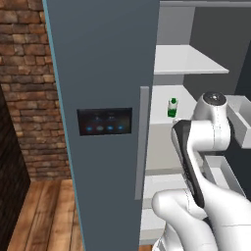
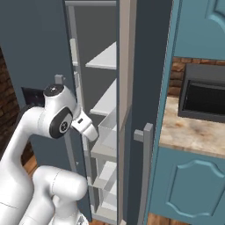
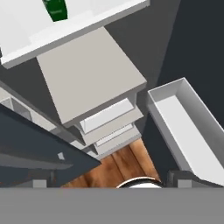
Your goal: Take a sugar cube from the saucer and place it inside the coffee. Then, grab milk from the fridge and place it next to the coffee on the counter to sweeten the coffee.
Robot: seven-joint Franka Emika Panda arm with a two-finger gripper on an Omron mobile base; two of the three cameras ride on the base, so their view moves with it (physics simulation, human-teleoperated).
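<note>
The fridge (image 1: pixel 103 73) stands with its right door swung open, baring white shelves. The milk (image 1: pixel 172 107), a small white-and-green carton, stands upright on a middle shelf. In the hand view its green lower part (image 3: pixel 56 9) shows at the top left, on the white shelf (image 3: pixel 26 30). My gripper (image 3: pixel 111 183) is open, its two dark fingertips (image 3: pixel 40 183) far apart with nothing between them. It hangs inside the fridge opening, below and short of the milk. In the right base view my hand (image 2: pixel 84 125) reaches past the door edge towards the shelves.
A white door bin (image 3: pixel 188 127) lies to the right of my hand. Lower shelves and drawers (image 3: pixel 109 118) sit under the milk's shelf. The open fridge door (image 2: pixel 145 88) stands between me and the counter (image 2: pixel 193 132), which bears a dark appliance (image 2: pixel 204 99). A brick wall (image 1: pixel 24 98) is at the left.
</note>
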